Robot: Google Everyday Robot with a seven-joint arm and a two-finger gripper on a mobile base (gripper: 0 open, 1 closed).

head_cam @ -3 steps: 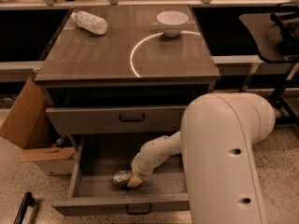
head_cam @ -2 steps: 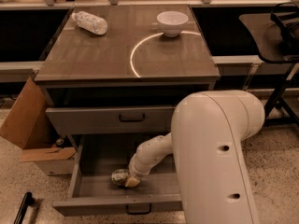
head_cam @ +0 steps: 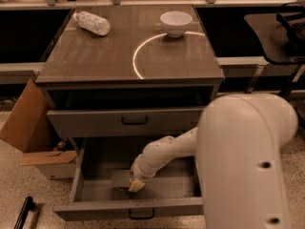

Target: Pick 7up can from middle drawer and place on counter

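Table (head_cam: pixel 95 56): glossy grey-brown top of the drawer cabinet, roughly square, marked with a pale circular arc (head_cam: pixel 136 56).
White bowl (head_cam: pixel 176 23): upright on the table, far side, right of centre, touching the arc's upper end.
Clear crinkled plastic bottle (head_cam: pixel 93 23): lying on its side near the far left corner of the table, well apart from the bowl.
Dark open recess (head_cam: pixel 128 98): just under the table top, above the drawers.
Upper drawer (head_cam: pixel 86 124): grey, closed, small dark bar handle (head_cam: pixel 135 120) at centre.
Middle drawer (head_cam: pixel 95 209): directly below, pulled out towards the camera, interior floor exposed, dark handle (head_cam: pixel 141 214) on its front panel.
Robot arm (head_cam: pixel 167 151): white, jointed, angled down from the large rounded housing (head_cam: pixel 248 161) at lower right into the middle drawer.
Gripper (head_cam: pixel 136 185): pale tan tip, low over the drawer floor, left of the drawer's centre; opening width cannot tell.
7up can: not distinguishable; presumably concealed at the gripper tip inside the middle drawer, none seen on the table. Small dark patch at the gripper's left edge, identity cannot tell.
Cardboard box (head_cam: pixel 24 123): open flaps, on the floor against the cabinet's left side.
Speckled floor (head_cam: pixel 19 185): light, with a dark rod-like object (head_cam: pixel 24 213) at lower left.
Dark chair (head_cam: pixel 281 32): partly in view at upper right.
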